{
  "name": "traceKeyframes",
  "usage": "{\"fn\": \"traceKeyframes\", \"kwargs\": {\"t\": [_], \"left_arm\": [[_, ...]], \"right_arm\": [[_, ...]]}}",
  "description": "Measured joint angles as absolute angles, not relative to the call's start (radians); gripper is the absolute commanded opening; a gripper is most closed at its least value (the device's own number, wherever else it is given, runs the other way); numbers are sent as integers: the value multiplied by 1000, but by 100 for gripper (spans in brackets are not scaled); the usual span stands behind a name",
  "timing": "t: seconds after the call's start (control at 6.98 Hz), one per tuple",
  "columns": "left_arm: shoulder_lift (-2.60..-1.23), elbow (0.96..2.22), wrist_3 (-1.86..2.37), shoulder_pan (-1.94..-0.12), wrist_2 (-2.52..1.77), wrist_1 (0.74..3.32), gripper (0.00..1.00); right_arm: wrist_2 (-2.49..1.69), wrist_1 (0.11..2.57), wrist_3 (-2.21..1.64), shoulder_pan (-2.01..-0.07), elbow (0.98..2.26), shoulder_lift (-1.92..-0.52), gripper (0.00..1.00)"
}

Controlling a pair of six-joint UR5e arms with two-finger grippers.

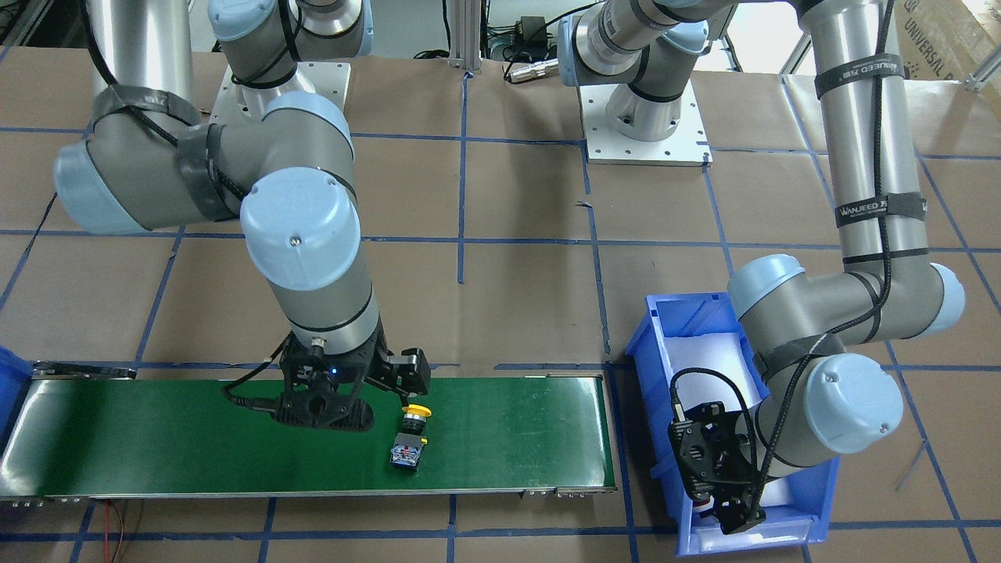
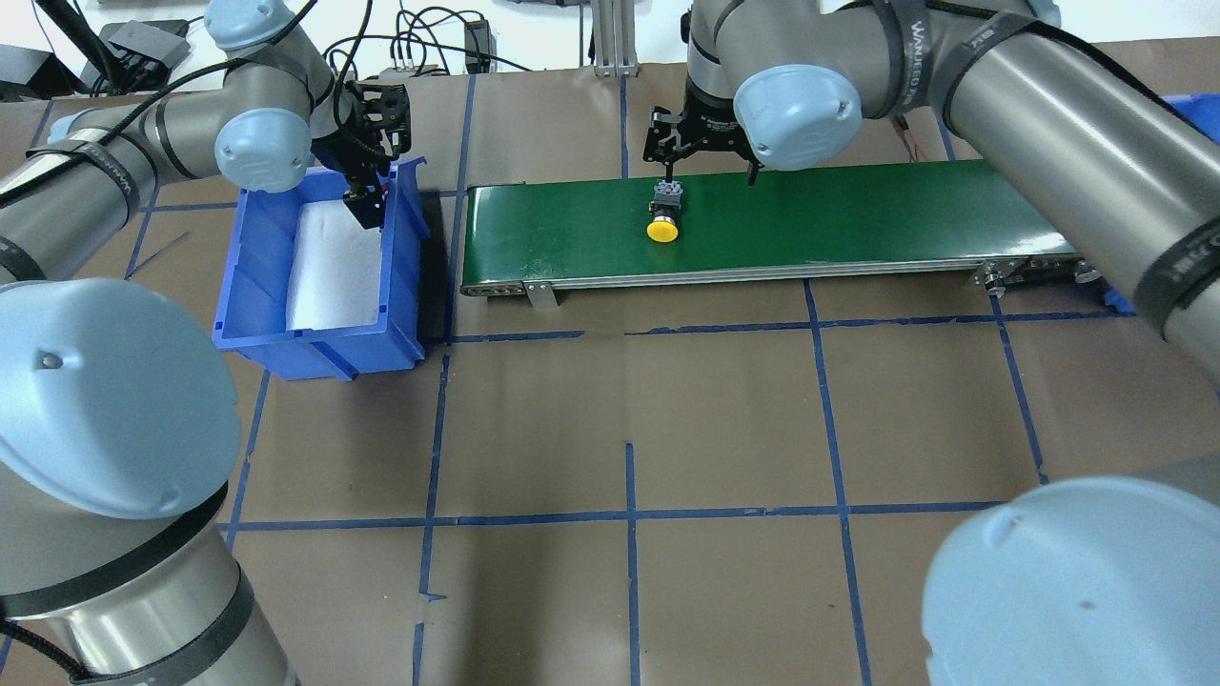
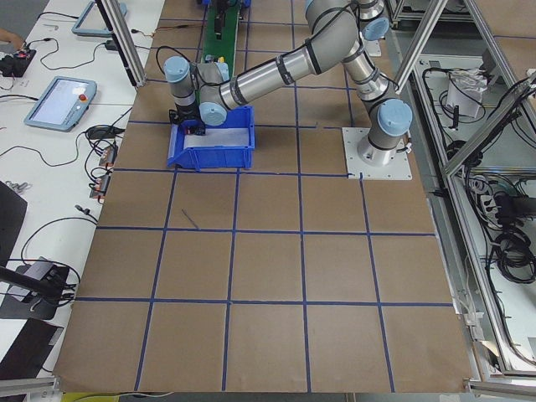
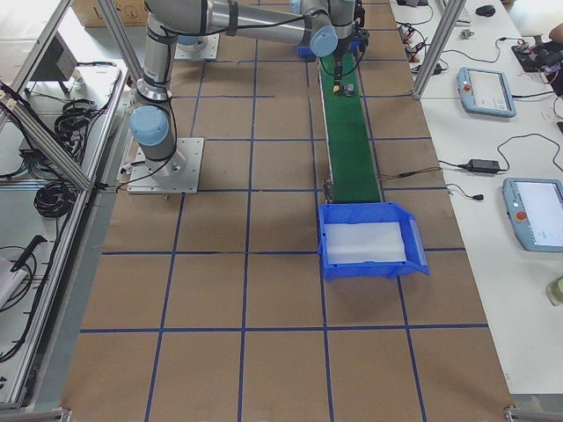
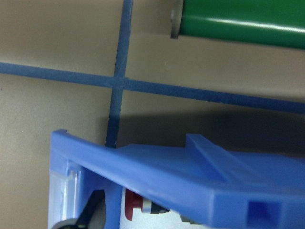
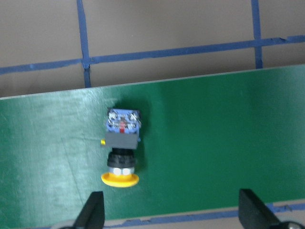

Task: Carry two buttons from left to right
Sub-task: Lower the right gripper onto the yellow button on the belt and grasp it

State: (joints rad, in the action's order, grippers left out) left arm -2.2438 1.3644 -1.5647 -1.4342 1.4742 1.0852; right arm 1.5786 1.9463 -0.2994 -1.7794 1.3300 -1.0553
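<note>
My right claw [image 6: 172, 213] hung open over the belt [image 2: 858, 219], with the yellow button [image 6: 121, 148] on its side at 7 o'clock in the wrist view. At the belt's 9 o'clock on the worktop [image 2: 724, 419], the left claw [image 2: 367, 202] hung open over the red button [image 5: 135, 205] in the bin [image 2: 315, 338], whose wall hid most of it.

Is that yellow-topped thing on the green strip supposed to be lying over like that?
The yellow button lies tipped on its side on the green belt, not standing on its block, near the open right gripper. It looks odd but seems whole, and nothing appears spilled or broken.
</note>
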Motion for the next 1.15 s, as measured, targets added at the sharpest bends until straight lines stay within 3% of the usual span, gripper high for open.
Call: {"fn": "traceKeyframes", "kwargs": {"t": [0.43,0.57,0.86,1.0,1.15], "left_arm": [[-2251,1365,-1565,-1434,1474,1080,96],[-2252,1364,-1565,-1434,1474,1078,71],[-2253,1362,-1566,-1434,1474,1076,40],[-2253,1362,-1565,-1434,1474,1075,33],[-2254,1362,-1564,-1434,1474,1074,33]], "right_arm": [[1579,1946,-314,-1784,1194,-901,100],[1580,1946,-313,-1783,1185,-882,100],[1579,1942,-305,-1780,1190,-869,99],[1579,1939,-299,-1777,1195,-868,91],[1579,1938,-283,-1773,1207,-867,64]]}}
